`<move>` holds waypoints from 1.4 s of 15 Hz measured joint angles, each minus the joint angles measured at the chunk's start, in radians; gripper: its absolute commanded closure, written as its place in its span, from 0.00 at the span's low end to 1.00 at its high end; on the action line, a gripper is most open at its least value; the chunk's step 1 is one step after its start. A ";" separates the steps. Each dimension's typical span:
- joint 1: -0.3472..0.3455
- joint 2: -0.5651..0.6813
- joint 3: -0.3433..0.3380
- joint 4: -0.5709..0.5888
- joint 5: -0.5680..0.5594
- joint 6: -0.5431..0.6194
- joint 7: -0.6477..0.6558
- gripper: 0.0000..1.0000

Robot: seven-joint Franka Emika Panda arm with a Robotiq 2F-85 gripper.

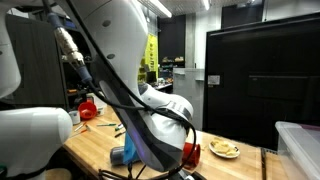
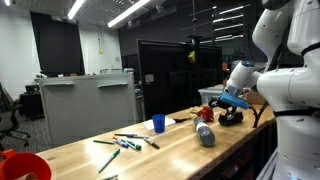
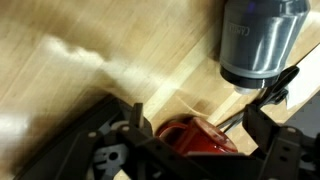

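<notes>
Black fingers (image 3: pixel 118 135) of the tool (image 3: pixel 195 125) fill the bottom of the wrist view, spread wide and gripping nothing. A red object (image 3: pixel 200 140), possibly a cup, sits on the wooden worktop (image 3: pixel 90 70) between them at lower centre; whether either finger touches it cannot be told. A grey metal cylinder (image 3: pixel 262 40) occupies the upper right of that view, near the red object but apart from it. In an exterior view the cylinder (image 2: pixel 205 134) lies on its side right of centre, to the lower left of the tool (image 2: pixel 232 116). A blue cup (image 2: pixel 158 124) and scattered markers (image 2: pixel 125 142) sit at mid-frame, well apart. Judged from this, the approach looks made, but the red object has been neither closed on nor lifted.
</notes>
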 measured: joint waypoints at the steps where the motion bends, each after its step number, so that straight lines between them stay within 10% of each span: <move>1: -0.027 -0.008 0.036 -0.004 -0.035 0.000 0.000 0.00; 12: -0.099 -0.033 0.309 -0.081 -0.119 0.000 -0.035 0.95; 21: -0.124 0.002 0.332 -0.083 -0.117 -0.001 -0.018 1.00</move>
